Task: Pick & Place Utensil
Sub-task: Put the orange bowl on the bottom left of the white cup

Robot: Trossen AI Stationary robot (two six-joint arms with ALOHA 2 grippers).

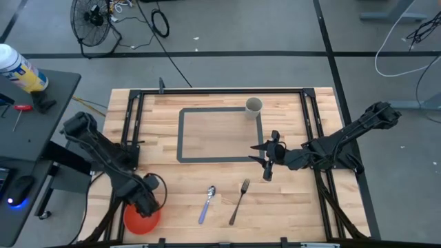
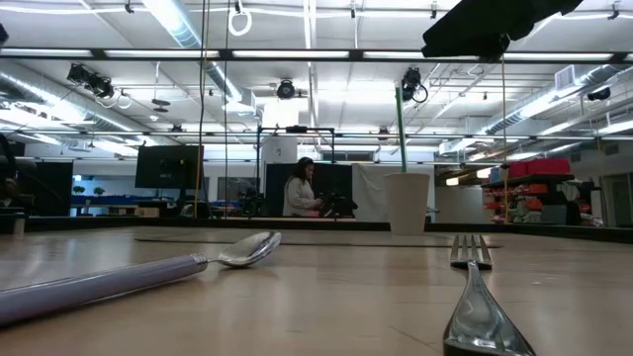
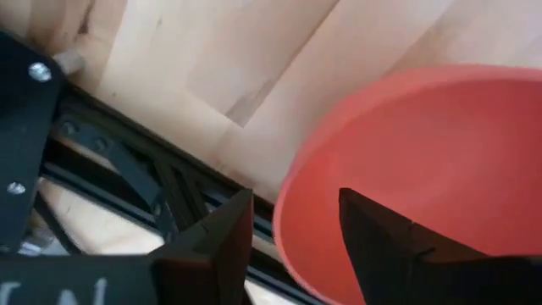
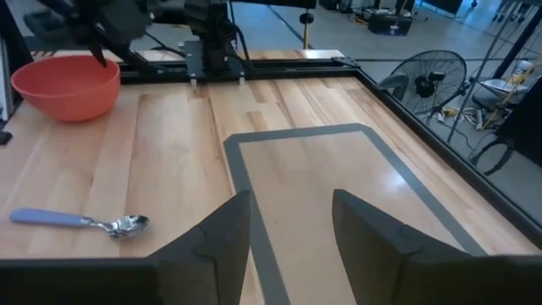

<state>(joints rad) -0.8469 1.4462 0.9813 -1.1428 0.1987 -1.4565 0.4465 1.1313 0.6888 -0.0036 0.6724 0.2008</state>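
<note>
On the table, near edge: spoon and fork lie side by side, a little apart, both loose on the wood, neither touched by anything.
Right gripper: hangs over the taped rectangle, at its lower right corner; fingers spread apart, nothing between them.
Left gripper: moving at the rim of the red bowl in the near left corner; fingers a little apart in its own wrist view, gripping nothing that I can see.
Which way the fork lies: from the right gripper it sits toward the near edge and slightly to the left, closer than the spoon.
Long axes: fork runs from tines on the far side to handle on the near side, leaning slightly; spoon's lilac handle runs much the same way, bowl end away from the near edge.
Nearer arm: I'd judge the right for the fork; the spoon falls roughly between the two arms.
Cup: stands upright at the rectangle's far right corner, well apart from both utensils.
</note>
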